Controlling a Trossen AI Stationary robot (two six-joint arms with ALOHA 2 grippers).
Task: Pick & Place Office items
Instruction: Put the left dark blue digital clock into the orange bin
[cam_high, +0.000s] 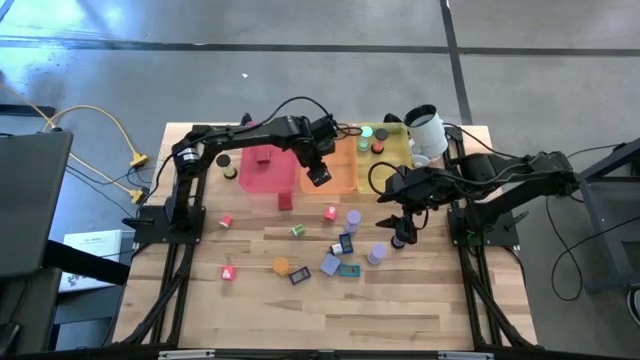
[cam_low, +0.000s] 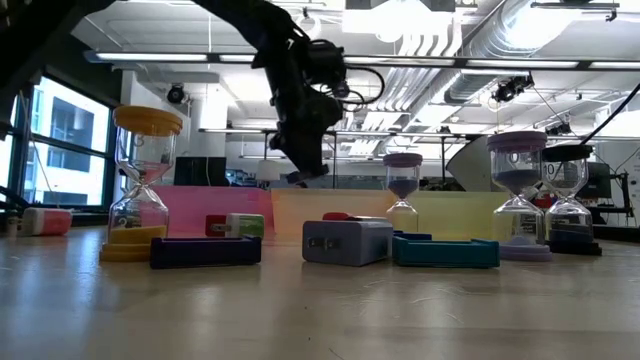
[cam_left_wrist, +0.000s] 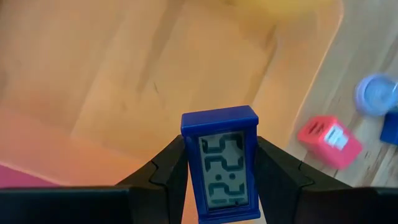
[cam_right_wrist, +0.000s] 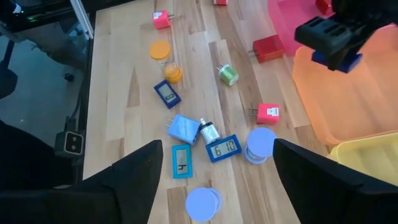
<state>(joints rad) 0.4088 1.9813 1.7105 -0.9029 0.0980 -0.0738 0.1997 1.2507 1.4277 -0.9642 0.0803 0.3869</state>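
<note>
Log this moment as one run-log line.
left gripper: holds blue clock over orange tray | right gripper: open above table

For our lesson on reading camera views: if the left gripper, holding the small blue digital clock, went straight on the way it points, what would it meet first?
Probably the floor of the orange plastic tray, which fills the wrist view beyond the left gripper and its small blue digital clock. Depth is unclear.

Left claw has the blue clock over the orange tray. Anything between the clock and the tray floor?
Nothing visible. The left claw is shut on the blue clock, and the orange tray under it looks bare in the left wrist view. The nearest piece, a red block, lies outside the tray on the table.
</note>
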